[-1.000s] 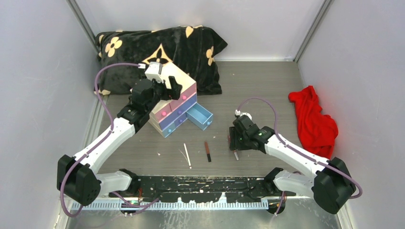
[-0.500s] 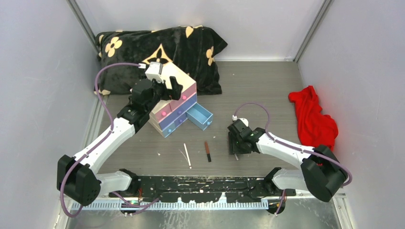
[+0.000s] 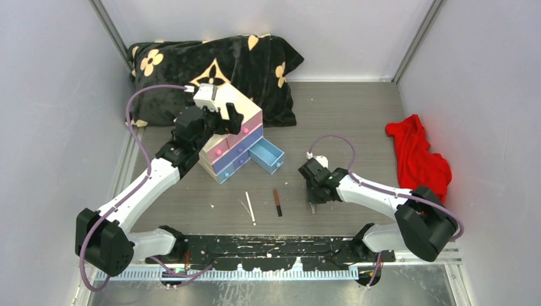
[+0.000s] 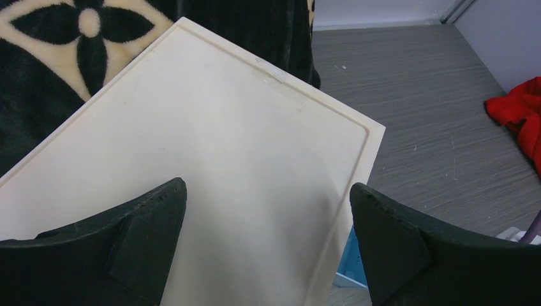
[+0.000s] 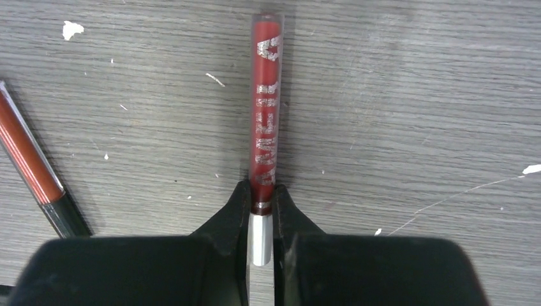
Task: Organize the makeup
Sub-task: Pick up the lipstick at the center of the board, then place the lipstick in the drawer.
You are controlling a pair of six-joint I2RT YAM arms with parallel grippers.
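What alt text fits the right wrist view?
The right tool is shut on the pale end of a slim red tube with silver lettering, which points away from the camera over the grey wood-grain table. A red-brown pencil with a black end lies at the left edge.

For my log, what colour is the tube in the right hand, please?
The tube is red, silver-lettered; right wrist view.

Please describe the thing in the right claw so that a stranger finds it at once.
Find the cream drawer box, then look right of its open blue drawer to the right claw. Pinched in it is a red tube; only this one bears silver letters, unlike the red-brown pencil and white stick to its left.
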